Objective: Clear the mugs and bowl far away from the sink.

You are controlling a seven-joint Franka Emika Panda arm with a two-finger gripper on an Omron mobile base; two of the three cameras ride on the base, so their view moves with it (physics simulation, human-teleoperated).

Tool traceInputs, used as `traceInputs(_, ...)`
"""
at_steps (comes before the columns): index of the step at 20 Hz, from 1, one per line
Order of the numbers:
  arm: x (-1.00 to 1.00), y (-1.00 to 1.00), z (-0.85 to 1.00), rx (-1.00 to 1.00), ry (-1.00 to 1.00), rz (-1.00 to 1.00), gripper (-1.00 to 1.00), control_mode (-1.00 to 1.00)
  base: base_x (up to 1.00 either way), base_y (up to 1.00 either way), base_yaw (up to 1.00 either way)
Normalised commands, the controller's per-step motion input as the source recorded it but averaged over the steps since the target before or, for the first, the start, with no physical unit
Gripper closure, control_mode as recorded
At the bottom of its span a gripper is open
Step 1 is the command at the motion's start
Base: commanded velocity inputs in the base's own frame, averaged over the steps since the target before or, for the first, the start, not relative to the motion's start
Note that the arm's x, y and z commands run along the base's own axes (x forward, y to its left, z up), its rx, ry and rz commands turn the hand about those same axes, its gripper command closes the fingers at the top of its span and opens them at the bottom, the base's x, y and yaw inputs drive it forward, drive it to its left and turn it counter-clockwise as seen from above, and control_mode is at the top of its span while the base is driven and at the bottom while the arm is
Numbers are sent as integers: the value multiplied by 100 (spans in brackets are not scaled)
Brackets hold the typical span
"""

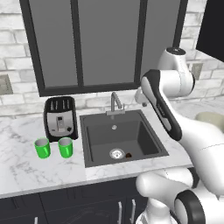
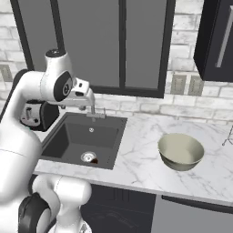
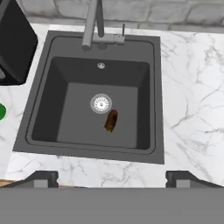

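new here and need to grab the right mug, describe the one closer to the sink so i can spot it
Find the dark sink set in the marble counter, then the black and silver toaster to its left. Two green mugs stand in front of the toaster; yours is the right-hand mug, nearest the sink's rim, while its twin stands farther left.

Green mugs (image 1: 54, 147) left of sink (image 1: 120, 136) — bowl (image 2: 180, 151) right
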Motion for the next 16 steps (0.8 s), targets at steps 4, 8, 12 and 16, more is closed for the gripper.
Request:
traceInputs(4,-20,16,0,0,-9,0,-100,-100,0,0,0)
traceInputs(8,-34,6,0,0,-7,0,-100,-100,0,0,0)
traceInputs(12,-39,2,0,0,0,0,-100,-100,0,0,0)
traceInputs(16,-38,0,10,0,0,-1,-100,-100,0,0,0)
